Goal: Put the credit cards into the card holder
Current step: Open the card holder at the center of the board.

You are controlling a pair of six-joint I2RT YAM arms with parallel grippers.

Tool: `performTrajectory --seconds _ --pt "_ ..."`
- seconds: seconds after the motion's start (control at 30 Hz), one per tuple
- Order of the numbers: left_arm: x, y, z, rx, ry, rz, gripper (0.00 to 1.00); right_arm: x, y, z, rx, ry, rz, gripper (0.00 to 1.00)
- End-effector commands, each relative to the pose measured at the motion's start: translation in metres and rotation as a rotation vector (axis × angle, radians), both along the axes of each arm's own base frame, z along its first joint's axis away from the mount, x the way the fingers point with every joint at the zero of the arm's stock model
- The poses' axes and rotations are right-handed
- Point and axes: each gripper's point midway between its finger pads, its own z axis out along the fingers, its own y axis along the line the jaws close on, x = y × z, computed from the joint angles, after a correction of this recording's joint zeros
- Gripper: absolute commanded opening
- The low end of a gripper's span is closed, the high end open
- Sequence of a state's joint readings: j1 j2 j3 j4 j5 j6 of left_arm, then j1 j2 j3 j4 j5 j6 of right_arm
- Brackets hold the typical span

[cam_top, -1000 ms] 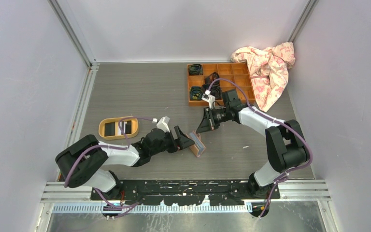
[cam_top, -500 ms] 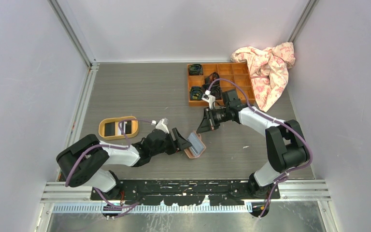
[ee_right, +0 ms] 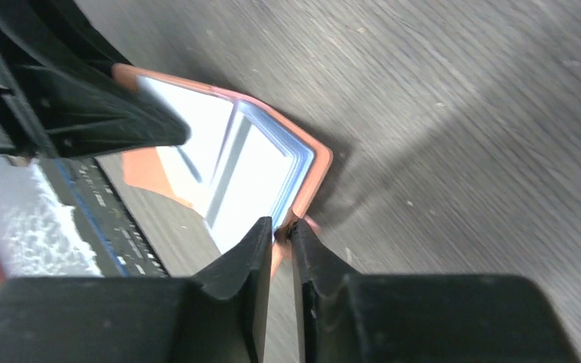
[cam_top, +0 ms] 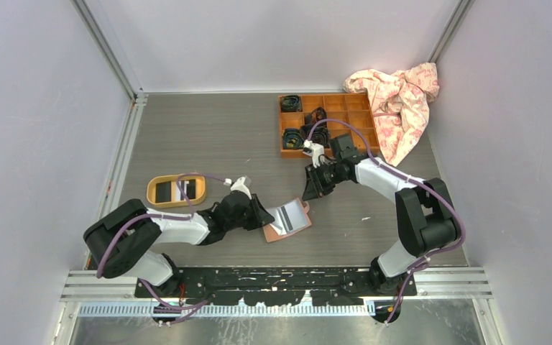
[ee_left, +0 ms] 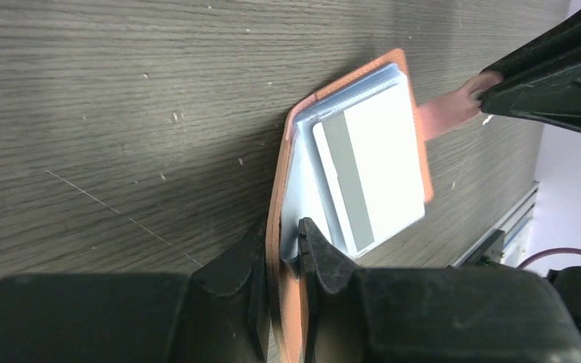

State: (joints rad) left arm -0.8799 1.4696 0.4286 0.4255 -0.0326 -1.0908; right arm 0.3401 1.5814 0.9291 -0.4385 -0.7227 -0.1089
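Card holder point(cam_top: 287, 218), spread: left gripper point(ee_left: 282, 233) clamped on one flap, right gripper point(ee_right: 281, 227) pinching snap tab point(ee_left: 446, 113); opposing pull may slip the tab, folding the flap over the protruding credit card point(ee_left: 378, 170).

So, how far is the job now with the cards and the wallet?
Done: the wallet lies open, and one white card with a grey stripe sits in its blue pockets, partly sticking out. In hand: the left gripper pinches the wallet's edge, the right gripper pinches its tab, holding it open. Left: more cards lie in the yellow tray.
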Motion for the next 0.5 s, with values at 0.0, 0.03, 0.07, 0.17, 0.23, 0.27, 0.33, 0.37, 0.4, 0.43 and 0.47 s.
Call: performTrajectory --seconds 0.0,0.03,0.07,0.17,0.23,0.27,0.33,0.37,0.4,0.43,0.47 --pt "0.012 0.001 0.008 0.041 -0.061 -0.047 0.18 0.022 -0.017 0.014 -0.113 -0.172 0.012 0.26" --pt "0.013 0.001 0.008 0.04 -0.06 -0.063 0.19 0.023 -0.019 0.015 -0.126 -0.187 0.016 0.3" --pt "0.012 -0.001 0.008 0.032 -0.057 -0.087 0.19 0.023 -0.021 0.016 -0.135 -0.201 0.018 0.34" --pt "0.013 -0.003 0.009 0.018 -0.05 -0.141 0.23 0.02 -0.022 0.023 -0.131 -0.248 0.05 0.43" --pt "0.013 -0.005 0.01 0.002 -0.042 -0.177 0.28 0.012 -0.018 0.03 -0.088 -0.276 0.099 0.49" --pt "0.013 -0.006 0.011 -0.003 -0.038 -0.188 0.31 0.007 -0.014 0.033 -0.059 -0.29 0.129 0.52" --pt "0.015 -0.006 0.01 -0.011 -0.027 -0.201 0.36 -0.007 -0.008 0.04 0.001 -0.315 0.197 0.56" --pt "0.015 -0.005 0.01 -0.013 -0.022 -0.204 0.38 -0.014 -0.005 0.042 0.03 -0.323 0.234 0.59" --pt "0.016 -0.005 0.011 -0.016 -0.021 -0.204 0.4 -0.02 -0.003 0.043 0.054 -0.33 0.262 0.6" --pt "0.016 -0.004 0.012 -0.016 -0.023 -0.202 0.43 -0.024 -0.001 0.043 0.07 -0.335 0.284 0.62" --pt "0.017 -0.002 0.013 -0.01 -0.027 -0.195 0.45 -0.026 0.0 0.043 0.078 -0.331 0.293 0.63"
